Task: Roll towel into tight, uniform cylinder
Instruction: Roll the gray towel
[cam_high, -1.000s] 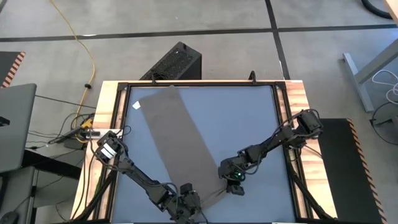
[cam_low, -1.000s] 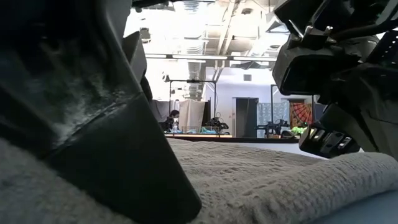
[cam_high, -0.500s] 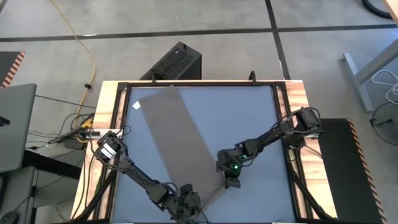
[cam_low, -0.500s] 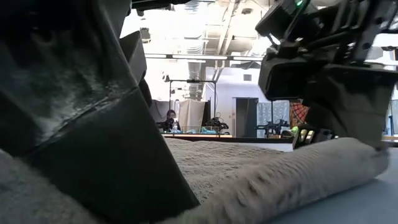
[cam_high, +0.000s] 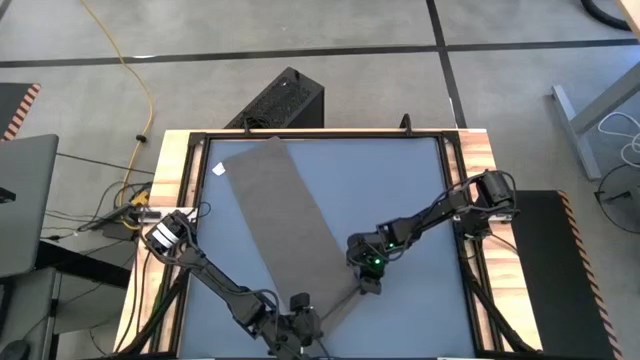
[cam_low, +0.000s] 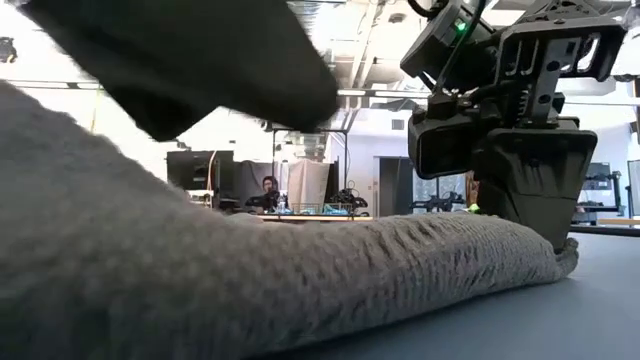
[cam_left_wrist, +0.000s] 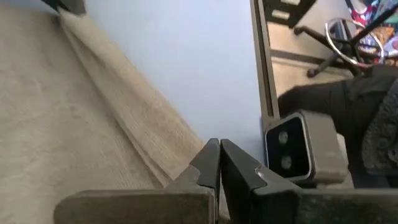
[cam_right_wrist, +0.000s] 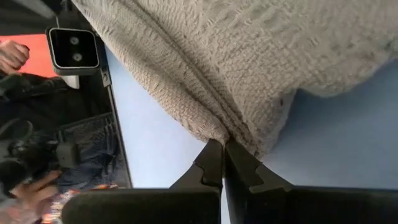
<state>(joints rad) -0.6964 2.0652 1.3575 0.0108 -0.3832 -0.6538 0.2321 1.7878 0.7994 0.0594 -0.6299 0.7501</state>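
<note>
The taupe towel (cam_high: 285, 215) lies as a long strip slanting from the table's far left to its near middle, with the white tag (cam_high: 220, 169) at its far end. Its near end is turned over into a soft ridge (cam_low: 400, 260). My left gripper (cam_high: 300, 322) is shut on the ridge's left end at the near edge. My right gripper (cam_high: 368, 283) is shut on its right end (cam_right_wrist: 233, 134). My left gripper pinches the near-left end of the turned-over edge (cam_left_wrist: 186, 158) between its two shut fingers, slanting down from the near side. That end is lifted off the table, and the cloth slopes down from it (cam_low: 120, 250). My right gripper pinches the right end of the turned-over edge (cam_right_wrist: 235, 135) between its two fingers, several layers at a fold. It comes slanting down from the table's right. That end (cam_low: 562, 255) rests on the table.
The low camera's grey box (cam_left_wrist: 292, 146) sits at the near edge close to my left gripper. Bare blue tabletop (cam_high: 400, 190) lies to the right of the towel. A black box (cam_high: 285, 100) stands beyond the far edge. A person's hand (cam_right_wrist: 12, 56) shows off the table.
My left gripper has risen, lifting the towel's near-left end off the table. My right gripper has moved toward the table's far side and rolled its wrist, and the near edge has turned over into a rounded ridge. The far end has stayed flat.
</note>
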